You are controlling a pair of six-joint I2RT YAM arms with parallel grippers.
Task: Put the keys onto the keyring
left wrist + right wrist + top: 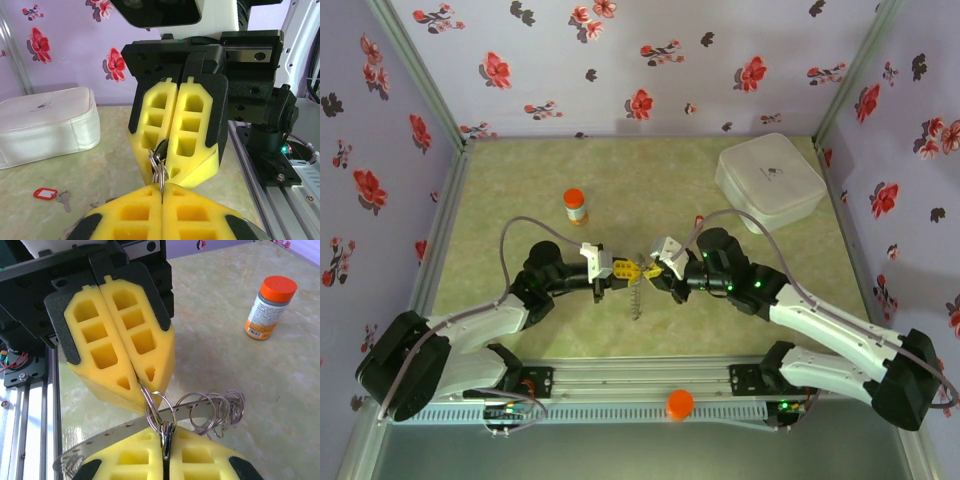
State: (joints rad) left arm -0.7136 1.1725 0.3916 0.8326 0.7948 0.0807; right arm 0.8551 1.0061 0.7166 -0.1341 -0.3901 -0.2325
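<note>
Mid-task view, both arms meeting above the middle of the table [500, 180]. Note the left gripper [141, 383]: its yellow pads are pressed together, pinching one silvery loop of the keyring [159, 411]. The right gripper [165, 156] faces it tip to tip, likewise closed, with the same cluster of loops running into its seam. A dark piece sits between its pads in the left wrist view; you cannot tell whether it is a key's tag. The keyring hangs between the two pincers, clear of the table, and further split rings trail off along a perforated metal strip [200, 402].

Progress, as a judgement: early to middle. The ring is secured from both sides, but the red-tagged key [50, 194] lies loose on the table, well apart from the ring — so you have at least that key left to fetch and thread. Whether the other key is already on cannot be told.

Containers: the white case [770, 183] rests shut at the far right corner, contents hidden. The orange-capped bottle [270, 307] stands upright and capped — nothing of its contents shows.
</note>
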